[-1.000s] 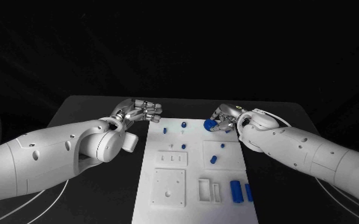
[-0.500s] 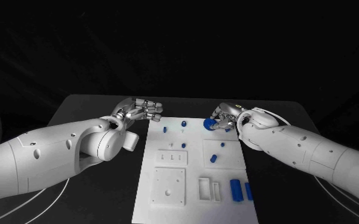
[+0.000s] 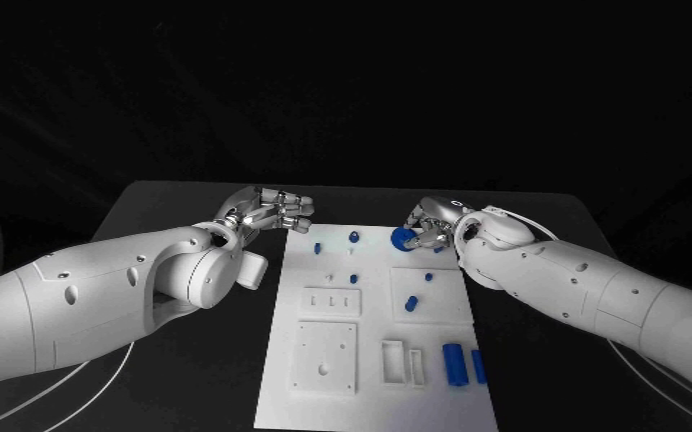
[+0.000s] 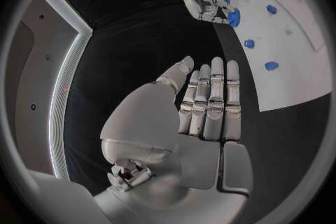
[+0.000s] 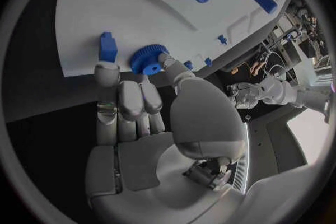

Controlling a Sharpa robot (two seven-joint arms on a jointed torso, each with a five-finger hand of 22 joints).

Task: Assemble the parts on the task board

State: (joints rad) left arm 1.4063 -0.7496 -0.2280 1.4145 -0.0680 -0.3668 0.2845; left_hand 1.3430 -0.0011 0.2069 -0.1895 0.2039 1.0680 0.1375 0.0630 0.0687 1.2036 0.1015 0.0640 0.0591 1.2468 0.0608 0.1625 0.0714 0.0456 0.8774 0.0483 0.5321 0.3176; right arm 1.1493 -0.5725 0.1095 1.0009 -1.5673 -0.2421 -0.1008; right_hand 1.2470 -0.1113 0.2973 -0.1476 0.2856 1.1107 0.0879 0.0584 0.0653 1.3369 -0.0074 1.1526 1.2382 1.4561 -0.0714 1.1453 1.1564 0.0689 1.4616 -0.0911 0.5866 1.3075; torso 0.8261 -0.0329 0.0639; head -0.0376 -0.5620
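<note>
2 white arms are seen over the black worktop (image 3: 173,202), one from each side of the white task board (image 3: 378,352) in the middle. A blue toothed gear (image 3: 402,239) is pinched by the right hand (image 3: 430,229) at the board's far right corner; in the right wrist view the gear (image 5: 148,59) is held between thumb and fingertips (image 5: 107,74), right at the board's edge, though whether it's touching the board can't be told. The left hand (image 3: 270,211) is held just off the board's far left corner, above the worktop, with nothing in it; in the left wrist view its fingers (image 4: 212,98) are stretched out straight and pressed side by side, thumb a bit apart. Several small blue parts are left on the board: a small peg (image 3: 317,248) near the far left, a short piece (image 3: 411,303) and a tinier one (image 3: 428,278) on the raised right-hand plate, and 2 longer blue bars (image 3: 454,366) lying side by side near the right edge closer to the robot. White fixtures are also seen on the board: a small block with slots (image 3: 330,303), a bigger square plate with holes (image 3: 326,358), and a slotted holder (image 3: 402,365) beside the bars.
</note>
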